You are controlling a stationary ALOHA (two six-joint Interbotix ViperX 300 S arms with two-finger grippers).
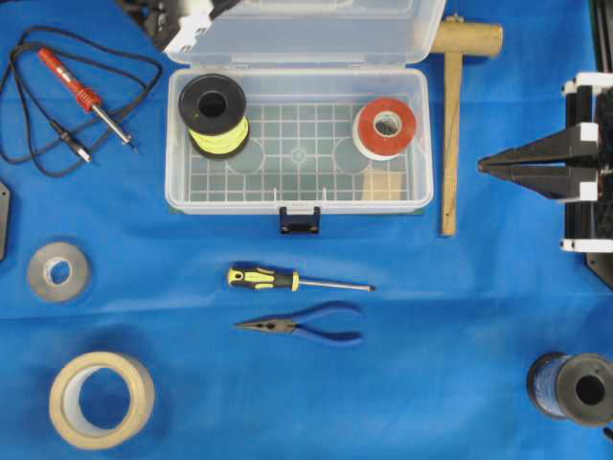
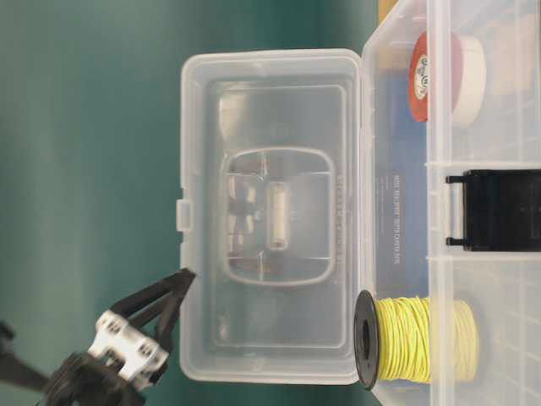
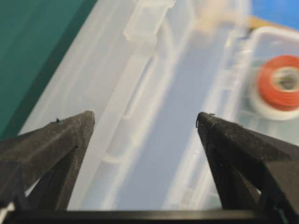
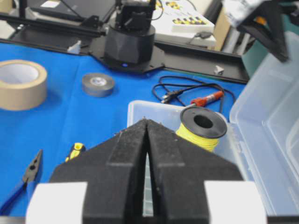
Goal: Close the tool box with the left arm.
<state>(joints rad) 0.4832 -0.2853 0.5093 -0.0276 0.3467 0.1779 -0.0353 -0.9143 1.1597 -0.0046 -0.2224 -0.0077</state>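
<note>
The tool box (image 1: 297, 153) stands open at the table's back middle, its clear lid (image 1: 316, 34) raised behind the base and its dark blue latch (image 1: 299, 220) at the front. Inside lie a yellow wire spool (image 1: 215, 115) and a red-and-white tape roll (image 1: 386, 127). The left arm (image 1: 182, 29) is behind the lid's left end. My left gripper (image 3: 145, 119) is open wide, with the lid's top rim (image 3: 135, 60) just beyond its tips; nothing is gripped. From table level the left gripper (image 2: 179, 292) sits at the lid's (image 2: 270, 211) outer edge. My right gripper (image 1: 484, 165) rests shut and empty, right of the box.
A wooden mallet (image 1: 452, 125) lies right of the box, a soldering iron (image 1: 86, 96) with its cable to the left. In front lie a screwdriver (image 1: 287, 280) and pliers (image 1: 306, 326). Grey tape (image 1: 57, 271), masking tape (image 1: 101, 398) and a blue spool (image 1: 572, 388) sit nearer the front.
</note>
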